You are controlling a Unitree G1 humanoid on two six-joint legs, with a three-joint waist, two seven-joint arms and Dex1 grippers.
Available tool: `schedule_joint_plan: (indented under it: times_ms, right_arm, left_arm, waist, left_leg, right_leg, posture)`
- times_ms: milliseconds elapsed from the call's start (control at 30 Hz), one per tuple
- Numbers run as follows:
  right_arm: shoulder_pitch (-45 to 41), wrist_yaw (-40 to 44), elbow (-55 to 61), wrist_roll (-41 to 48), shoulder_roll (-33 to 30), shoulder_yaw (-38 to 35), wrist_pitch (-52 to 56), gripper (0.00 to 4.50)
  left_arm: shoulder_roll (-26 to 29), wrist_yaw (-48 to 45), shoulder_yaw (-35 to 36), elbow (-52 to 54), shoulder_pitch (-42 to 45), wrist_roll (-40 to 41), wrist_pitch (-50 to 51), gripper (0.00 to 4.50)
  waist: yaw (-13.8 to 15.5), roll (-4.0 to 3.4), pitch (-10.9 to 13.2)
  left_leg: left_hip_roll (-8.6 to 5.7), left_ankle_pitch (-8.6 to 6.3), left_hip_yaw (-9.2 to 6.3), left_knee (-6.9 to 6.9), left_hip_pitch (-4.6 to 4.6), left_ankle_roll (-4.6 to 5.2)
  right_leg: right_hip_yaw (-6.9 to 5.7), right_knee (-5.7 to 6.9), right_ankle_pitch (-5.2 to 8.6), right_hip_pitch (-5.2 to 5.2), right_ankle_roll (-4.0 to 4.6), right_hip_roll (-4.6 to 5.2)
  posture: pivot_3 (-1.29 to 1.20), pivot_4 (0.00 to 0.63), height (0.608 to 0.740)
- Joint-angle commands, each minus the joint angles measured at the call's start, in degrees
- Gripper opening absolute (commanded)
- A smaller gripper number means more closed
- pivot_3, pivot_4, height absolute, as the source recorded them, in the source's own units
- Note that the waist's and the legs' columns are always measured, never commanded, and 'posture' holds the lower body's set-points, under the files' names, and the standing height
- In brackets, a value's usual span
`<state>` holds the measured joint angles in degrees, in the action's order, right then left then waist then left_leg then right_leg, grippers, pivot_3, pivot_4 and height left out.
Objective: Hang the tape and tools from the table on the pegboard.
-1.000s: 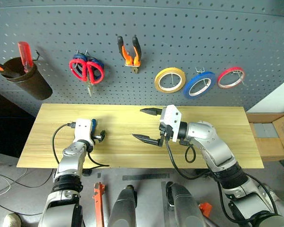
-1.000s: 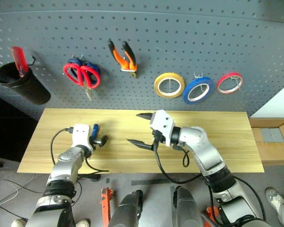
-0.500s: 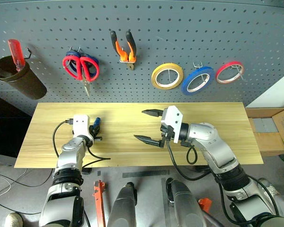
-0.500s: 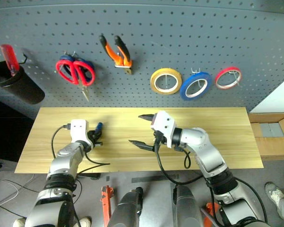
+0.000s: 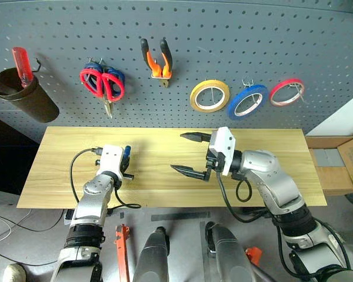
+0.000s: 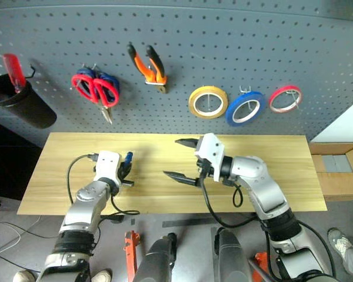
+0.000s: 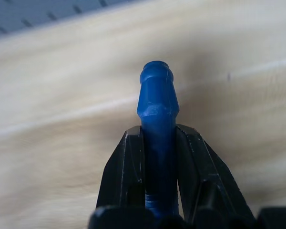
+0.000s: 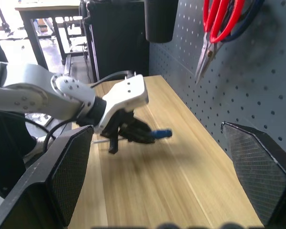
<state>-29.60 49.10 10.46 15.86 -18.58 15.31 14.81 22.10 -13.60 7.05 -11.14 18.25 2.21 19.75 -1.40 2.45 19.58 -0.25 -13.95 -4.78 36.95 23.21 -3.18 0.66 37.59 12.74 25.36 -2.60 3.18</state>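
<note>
Left hand (image 5: 125,166) clamped on blue-handled screwdriver (image 5: 126,155), just above tabletop (image 5: 165,194) near its left end. Right hand (image 5: 192,154) spread wide, empty, hovering mid-tabletop. Pegboard (image 5: 223,41) already carries red-handled scissors (image 5: 109,84), pliers (image 5: 157,59), yellow tape (image 5: 209,96).

Left wrist view: black fingers (image 7: 123,174) pinch blue handle, tip poking forward over wood.

Right wrist view: left hand with screwdriver (image 8: 159,133) at tabletop, scissors (image 8: 219,28) hanging.

Judgement: only screwdriver left to hang.
</note>
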Motion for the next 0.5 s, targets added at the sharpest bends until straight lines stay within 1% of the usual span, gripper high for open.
schedule_joint_plan:
  times_ms: [33,133,200,300,400,500]
  right_arm:
    - [1.0,-2.4,5.5,3.8,2.2,-2.6,1.3,4.5]
    - [1.4,-4.4,7.0,4.7,4.4,-3.1,1.1,4.5]
    - [0.8,-5.7,7.2,5.0,6.6,-3.3,-0.1,4.5]
    - [-1.3,-7.3,5.9,5.1,9.6,-4.0,-1.7,4.5]
    - [-3.9,-8.0,3.2,4.5,12.0,-4.4,-3.6,4.5]
    - [-6.5,-8.4,0.0,4.1,13.7,-4.7,-5.7,4.5]
  left_arm:
    - [1.6,1.0,-1.4,12.7,-1.1,-2.8,1.2,0.56]
    - [3.3,3.8,-2.4,19.7,-0.9,-7.8,2.1,0.56]
    - [2.7,7.9,-0.5,25.1,-0.8,-10.5,6.0,0.56]
    - [1.9,12.8,2.6,31.5,-1.3,-14.2,10.6,0.56]
    - [3.4,16.9,5.7,33.7,0.2,-17.5,8.7,0.56]
    - [5.7,18.3,8.8,31.0,3.4,-17.5,5.5,0.56]
  waist:
    - [0.2,0.16,-0.9]
    - [0.7,0.21,-2.6]
    - [1.0,0.15,-3.7]
    - [1.3,0.19,-5.2]
    - [1.8,0.23,-6.7]
    - [2.9,0.24,-8.0]
  left_leg:
    - [0.0,0.02,-0.01,0.0,0.02,-0.03]
    - [0.01,0.03,-0.02,-0.05,0.03,-0.08]
    - [0.01,0.03,0.01,-0.07,0.03,-0.08]
    - [0.03,0.04,0.02,-0.09,0.02,-0.08]
    - [0.02,0.05,0.04,-0.08,-0.04,-0.09]
    - [0.03,0.06,0.04,-0.13,-0.25,-0.1]
  right_leg:
    - [0.0,-0.01,0.0,0.01,0.0,0.0]
    - [-0.04,-0.11,0.0,0.0,0.0,-0.01]
    - [-0.03,-0.22,-0.04,-0.03,-0.01,-0.03]
    - [-0.03,-0.44,-0.19,-0.1,-0.08,-0.1]
    - [-0.01,-0.48,-0.26,-0.18,-0.1,-0.12]
    - [-0.03,-0.49,-0.26,-0.39,-0.09,-0.15]
  posture:
    - [0.09,0.176,0.74]
    - [0.11,0.144,0.74]
    - [0.13,0.116,0.74]
    - [0.15,0.094,0.74]
    - [0.17,0.071,0.74]
    - [0.18,0.056,0.74]
